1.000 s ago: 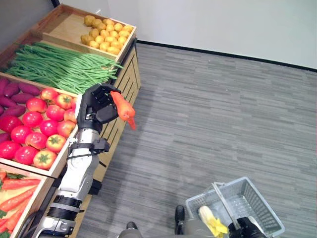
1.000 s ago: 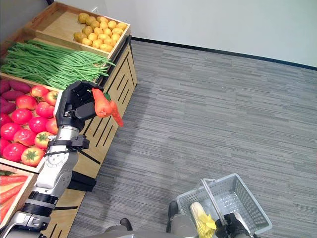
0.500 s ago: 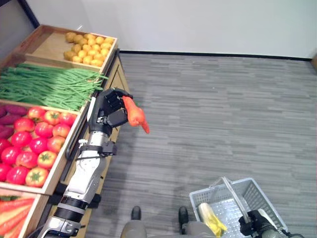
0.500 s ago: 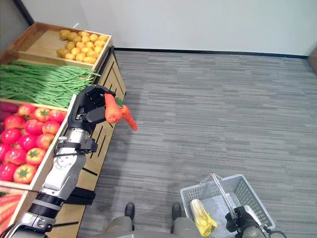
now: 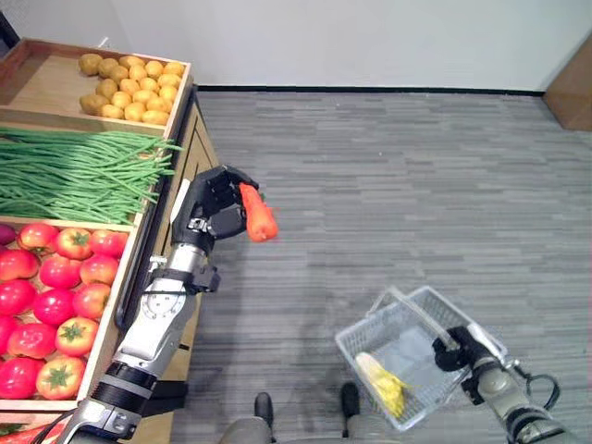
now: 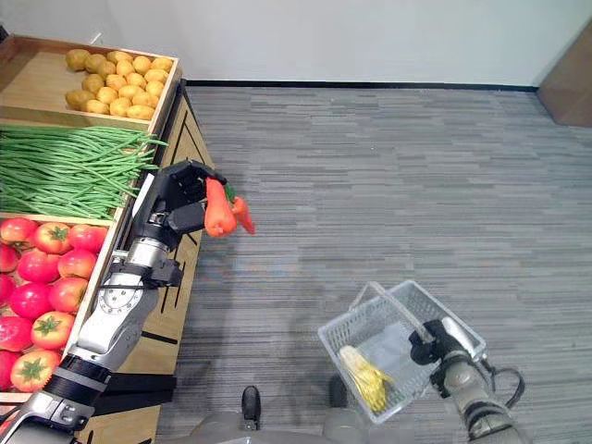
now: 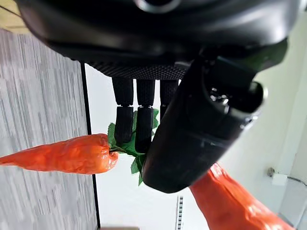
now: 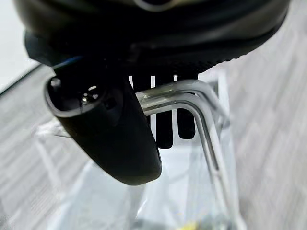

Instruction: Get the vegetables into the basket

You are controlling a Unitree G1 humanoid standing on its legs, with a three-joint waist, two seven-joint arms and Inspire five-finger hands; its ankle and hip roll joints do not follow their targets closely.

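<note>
My left hand (image 5: 209,200) is shut on two orange carrots (image 5: 258,212) with green leaves, held in the air just past the stand's front edge. In the left wrist view one carrot (image 7: 62,154) sticks out sideways and the other (image 7: 230,201) lies behind the thumb (image 7: 192,129). My right hand (image 5: 457,351) is curled round the metal handle (image 8: 194,103) of a grey wire basket (image 5: 377,313), which hangs tilted above the floor at the lower right. A yellow vegetable (image 5: 381,385) like a corn cob lies in the basket.
A wooden produce stand runs along the left, with crates of potatoes (image 5: 129,79), green beans (image 5: 74,171) and tomatoes (image 5: 55,296). Grey carpet (image 5: 388,203) spreads between the stand and the basket. A brown panel (image 5: 572,88) stands at the far right by the white wall.
The camera has swung to the right. My right hand has moved the basket, which now hangs tilted and closer to the middle. My left hand still holds the carrots at the stand's edge.
</note>
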